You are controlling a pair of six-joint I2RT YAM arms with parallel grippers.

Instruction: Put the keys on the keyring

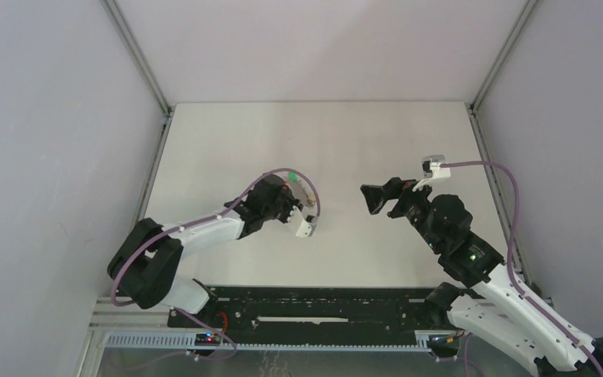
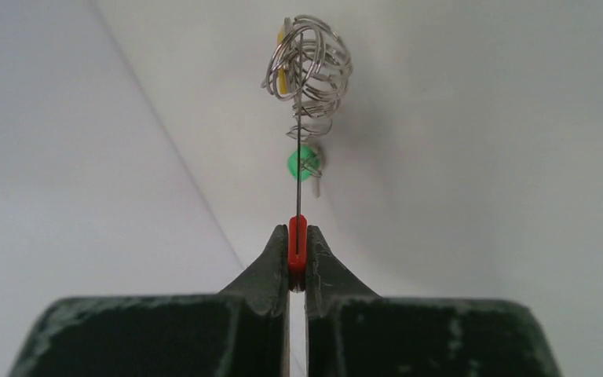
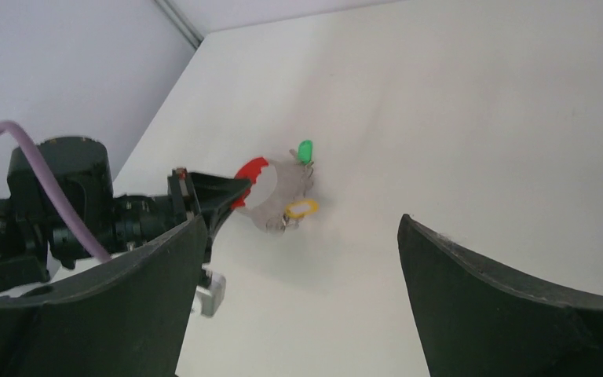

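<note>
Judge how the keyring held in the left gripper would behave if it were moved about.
The keyring is probably stiff: its flat metal plate stands straight out from the left gripper, which is shut on the red section. The small loops and the green key seem loosely threaded, so they would likely swing. The plate is thin, so the keyring is probably light.

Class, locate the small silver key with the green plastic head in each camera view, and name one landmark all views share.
Top external: green-headed key left of centre.
Left wrist: just above centre.
Right wrist: centre, upper half.
Shared landmark: left gripper shut on the grey metal keyring.
</note>
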